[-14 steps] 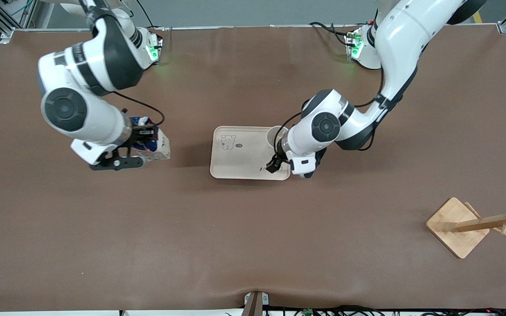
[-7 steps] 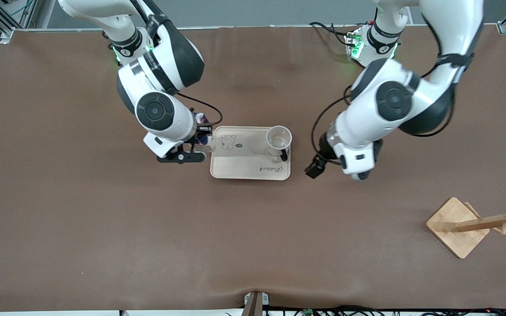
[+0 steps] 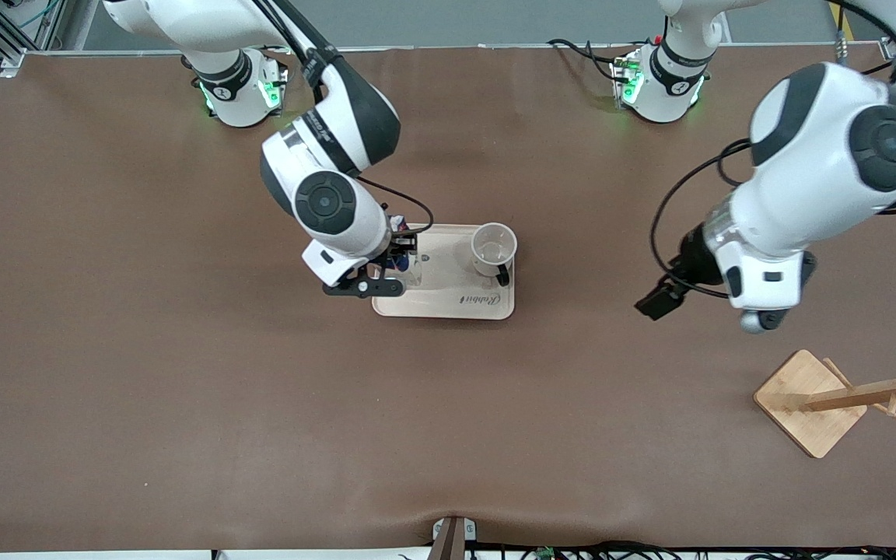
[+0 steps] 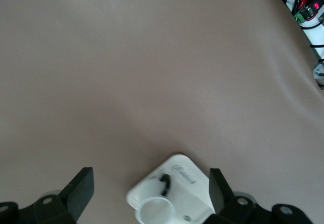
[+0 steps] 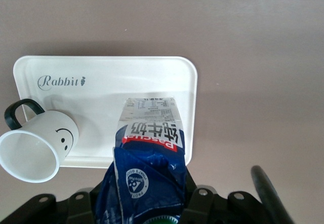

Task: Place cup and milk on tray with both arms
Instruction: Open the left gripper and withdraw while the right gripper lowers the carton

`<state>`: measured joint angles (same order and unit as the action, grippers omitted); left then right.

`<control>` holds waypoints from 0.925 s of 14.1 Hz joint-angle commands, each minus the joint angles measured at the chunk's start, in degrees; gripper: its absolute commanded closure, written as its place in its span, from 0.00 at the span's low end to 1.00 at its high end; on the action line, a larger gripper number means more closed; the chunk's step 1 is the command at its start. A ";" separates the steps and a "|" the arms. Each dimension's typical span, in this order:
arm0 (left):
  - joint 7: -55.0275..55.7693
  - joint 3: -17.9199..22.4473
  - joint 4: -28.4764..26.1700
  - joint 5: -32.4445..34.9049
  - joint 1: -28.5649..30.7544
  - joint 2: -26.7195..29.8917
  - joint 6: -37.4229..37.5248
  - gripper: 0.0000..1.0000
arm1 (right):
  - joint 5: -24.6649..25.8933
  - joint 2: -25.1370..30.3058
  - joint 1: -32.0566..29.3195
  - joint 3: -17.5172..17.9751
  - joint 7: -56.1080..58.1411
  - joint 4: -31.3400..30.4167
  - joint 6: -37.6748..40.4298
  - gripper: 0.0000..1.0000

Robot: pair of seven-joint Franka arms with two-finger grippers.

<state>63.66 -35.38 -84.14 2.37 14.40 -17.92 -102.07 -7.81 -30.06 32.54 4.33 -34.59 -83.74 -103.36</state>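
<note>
Milk, small gable-top carton with dark blue upper part, red label and pale base: clenched in the right hand, upright, over the end of the flat cream rectangular tray that lies toward the right arm. Cannot tell whether its base touches the tray yet.

Small round white mug with black handle and smiley face: already standing on the tray, at the end toward the left arm, well apart from the carton.

Left hand: fingers spread, holding nothing, up over the bare brown counter between the tray and the wooden rack; moving away from the tray.

Step in hand, by judgement: setting the carton down.

- Bring the carton a little further in from the tray's rounded rim, so the whole base lands on the flat part and not on the lip.
- Lower straight down and keep it upright; a tall narrow carton probably tips easily.
- Release only once the base sits flat.
- Lift straight up afterwards, without brushing the gable top.
- Keep clear of the mug.
</note>
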 commanded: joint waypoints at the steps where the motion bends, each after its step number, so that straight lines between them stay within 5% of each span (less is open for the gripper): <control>1: -7.82 0.05 -0.32 1.32 2.73 3.58 4.93 0.00 | 3.32 -2.72 2.08 -0.46 -0.74 1.65 0.00 0.92; 5: -20.83 0.05 1.51 1.32 8.70 5.79 12.14 0.00 | 3.68 -2.99 2.96 -0.55 -1.01 0.15 -0.17 0.92; 9: -29.46 -0.12 2.93 1.23 12.40 8.15 15.31 0.00 | 3.86 -4.13 3.84 -0.55 -1.18 0.15 -2.45 0.72; 10: -30.43 -0.04 2.93 1.32 12.58 8.77 15.67 0.00 | 3.95 -4.13 3.84 -0.55 -1.18 0.15 -2.54 0.57; 12: -33.85 0.05 2.93 1.32 12.76 9.22 15.85 0.00 | 3.95 -4.13 3.84 -0.55 -1.01 0.15 -2.46 0.00; 13: -34.65 0.05 2.93 1.32 12.76 9.83 16.46 0.00 | 4.21 -4.13 3.84 -0.55 -0.83 0.15 -2.28 0.00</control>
<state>31.35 -35.04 -80.98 2.47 26.86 -9.86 -87.08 -4.50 -33.48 35.73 4.23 -34.71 -83.76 -105.10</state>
